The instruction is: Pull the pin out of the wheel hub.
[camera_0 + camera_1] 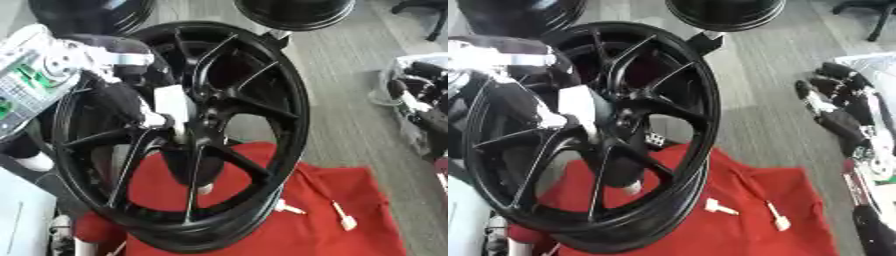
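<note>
Glossy black multi-spoke alloy wheel hub (219, 115) stands upright, left of centre frame, on a red cloth (350, 220). Left hand (131, 102) at the hub's centre, fingers curled round a white block-shaped pin (175, 107) seated in the hub. Right hand (837, 107) idle at right edge, fingers relaxed, holding nothing. Two small white pins (776, 216) lie on the cloth, lower right.
</note>
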